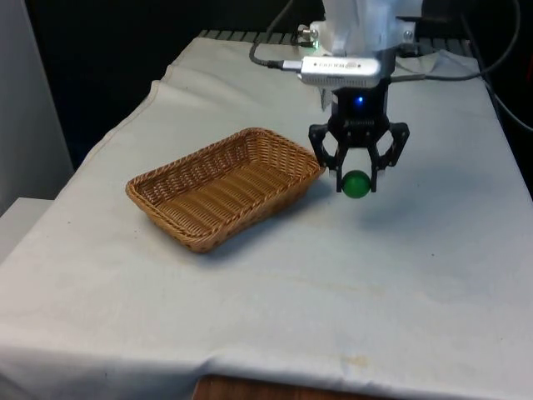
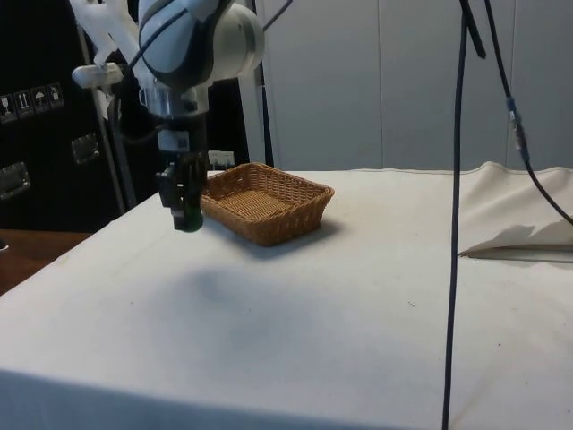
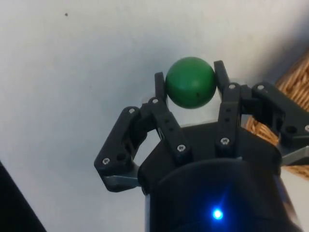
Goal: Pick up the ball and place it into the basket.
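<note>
The pincer (image 1: 358,177) is clamped on the green ball (image 1: 356,184), holding it above the cloth-covered bench (image 1: 400,275) just beside the wicker basket (image 1: 225,187), off its edge on the front view's right.

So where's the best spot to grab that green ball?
Across its middle, coming from above, as the pincer does here. The green ball is round and smooth, so its widest part gives both fingers an even seat on opposite sides. In the wrist view they clamp it just so. It hangs above the cloth, beside the wicker basket, so that grip probably carries it well.
</note>
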